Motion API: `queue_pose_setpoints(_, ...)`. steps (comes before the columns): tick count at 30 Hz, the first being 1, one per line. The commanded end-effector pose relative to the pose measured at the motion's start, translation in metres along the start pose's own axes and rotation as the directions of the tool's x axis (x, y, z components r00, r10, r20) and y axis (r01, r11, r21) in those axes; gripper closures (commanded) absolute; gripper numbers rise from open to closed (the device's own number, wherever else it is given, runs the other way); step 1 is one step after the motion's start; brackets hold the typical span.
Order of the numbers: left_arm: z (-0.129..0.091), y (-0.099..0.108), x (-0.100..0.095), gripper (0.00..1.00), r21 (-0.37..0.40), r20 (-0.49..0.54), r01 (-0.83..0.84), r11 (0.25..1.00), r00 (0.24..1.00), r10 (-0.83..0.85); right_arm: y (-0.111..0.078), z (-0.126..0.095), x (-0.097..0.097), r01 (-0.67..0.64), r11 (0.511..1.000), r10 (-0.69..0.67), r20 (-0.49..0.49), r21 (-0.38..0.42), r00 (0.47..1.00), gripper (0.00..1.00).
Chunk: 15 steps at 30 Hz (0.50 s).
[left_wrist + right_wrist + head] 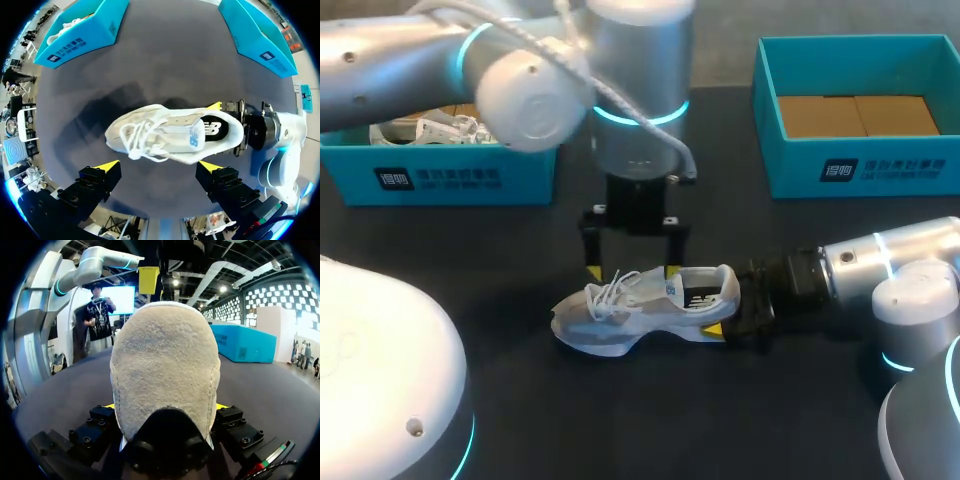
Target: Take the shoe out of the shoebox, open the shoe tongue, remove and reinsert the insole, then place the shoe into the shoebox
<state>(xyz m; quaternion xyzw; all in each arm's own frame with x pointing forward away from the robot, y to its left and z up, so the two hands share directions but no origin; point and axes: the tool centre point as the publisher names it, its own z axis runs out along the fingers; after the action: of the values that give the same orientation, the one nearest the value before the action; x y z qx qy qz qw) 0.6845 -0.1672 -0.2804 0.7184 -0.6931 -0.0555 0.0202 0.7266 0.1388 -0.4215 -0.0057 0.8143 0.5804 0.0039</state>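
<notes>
White lace-up trainer [645, 305] was seen resting on its sole at the middle of the dark table [620, 420], outside both boxes, with its toe to the left and its heel to the right. The heel was clasped from two sides by the right gripper [738, 305], whose yellow-tipped fingers were closed against it. Above the laces [140, 142] and tongue [187, 135] the left gripper [159, 167] was hung pointing down, its fingers spread wide and touching nothing. One teal cardboard shoebox [860, 170], lined with brown card, was set at the far right. A second teal box [440, 178], with white contents that could not be made out, was set at the far left. The tongue was judged not yet opened. Should the left fingers be lowered off-centre, the laces alone could be snagged instead of the tongue. The trainer could then be twisted or dragged out of the heel hold, since only that end was restrained.
</notes>
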Motion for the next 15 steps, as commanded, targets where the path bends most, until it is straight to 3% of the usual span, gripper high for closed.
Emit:
queue_pose_setpoints(1, 0.010, -0.008, 0.037, 0.00, -0.011, 0.128, 0.007, 1.000, 0.992, -0.005, -0.001, 0.004, 0.000, 0.001, 1.000, -0.001, 0.001, 0.001, 1.000, 1.00)
queue_pose_setpoints(8, 0.022, -0.016, 0.060, 0.00, -0.036, 0.170, 0.038, 0.999, 0.985, -0.031, -0.001, 0.004, 0.000, 0.001, 1.000, -0.001, 0.001, 0.001, 1.000, 1.00)
queue_pose_setpoints(15, 0.037, -0.018, 0.070, 0.00, -0.035, 0.220, 0.061, 0.998, 0.974, -0.052, -0.001, 0.004, 0.000, 0.001, 1.000, -0.001, 0.001, 0.001, 1.000, 1.00)
